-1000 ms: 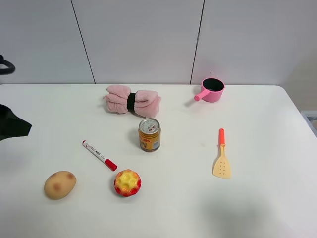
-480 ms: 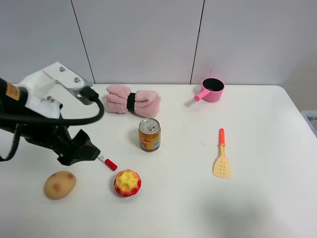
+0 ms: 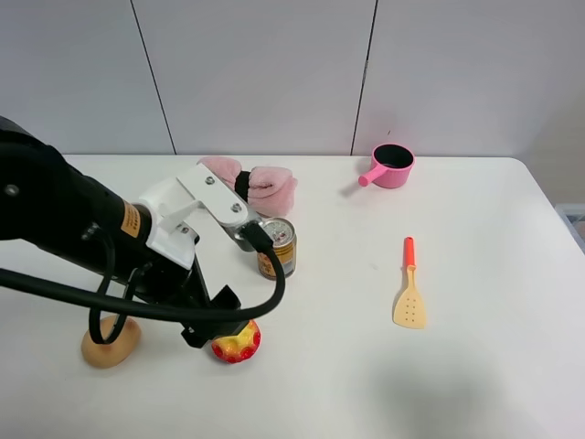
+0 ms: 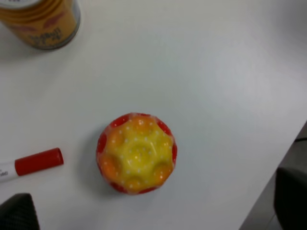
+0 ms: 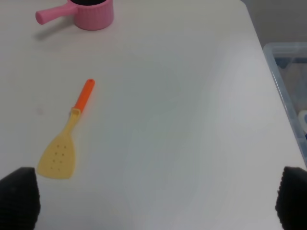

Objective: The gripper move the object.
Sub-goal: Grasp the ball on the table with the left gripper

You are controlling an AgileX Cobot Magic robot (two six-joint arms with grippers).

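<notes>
Left gripper (image 4: 153, 205), fingers spread wide and empty, poised above the object (image 4: 136, 153); the marker (image 4: 33, 162) beside one finger may snag, or the object roll away on closing

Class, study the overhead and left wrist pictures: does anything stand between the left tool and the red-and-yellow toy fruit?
Nothing visible does. The open left tool hangs right above the toy fruit. The marker's red cap lies beside the fruit and the can stands farther off; neither is between them.
</notes>
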